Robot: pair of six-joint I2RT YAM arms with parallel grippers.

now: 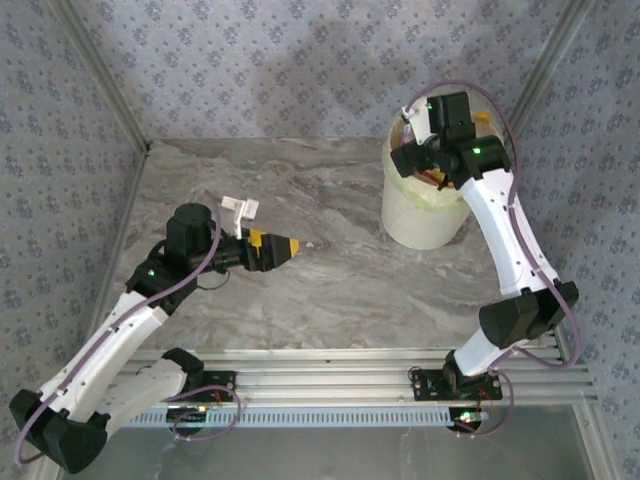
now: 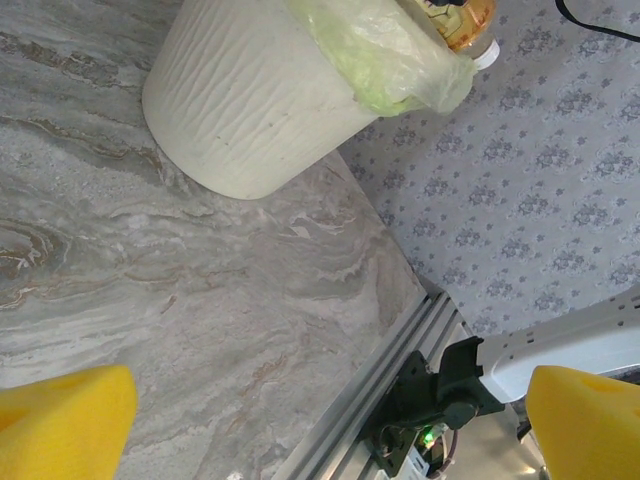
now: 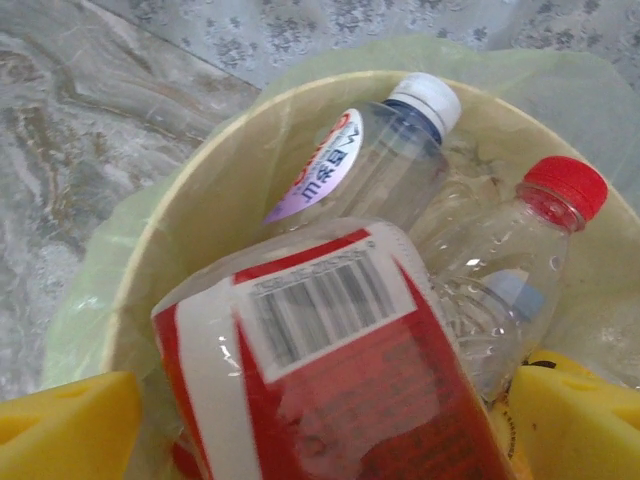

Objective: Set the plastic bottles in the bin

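The bin (image 1: 420,215), a white bucket with a pale green liner, stands at the far right of the table. My right gripper (image 1: 425,150) hangs over its mouth. In the right wrist view its yellow fingers (image 3: 65,425) stand wide apart, and a red-labelled plastic bottle (image 3: 330,350), blurred, lies between them above the bin's rim (image 3: 200,190). Two clear bottles lie inside, one white-capped (image 3: 370,160) and one red-capped (image 3: 510,270). My left gripper (image 1: 285,248) is open and empty over the table's left middle, pointing toward the bin (image 2: 250,100). An orange bottle (image 2: 462,20) pokes above the liner.
Patterned walls close in the marble table (image 1: 330,290) on three sides. An aluminium rail (image 1: 350,365) runs along the near edge, and the right arm's base (image 2: 440,390) is bolted to it. Bare tabletop lies between the left gripper and the bin.
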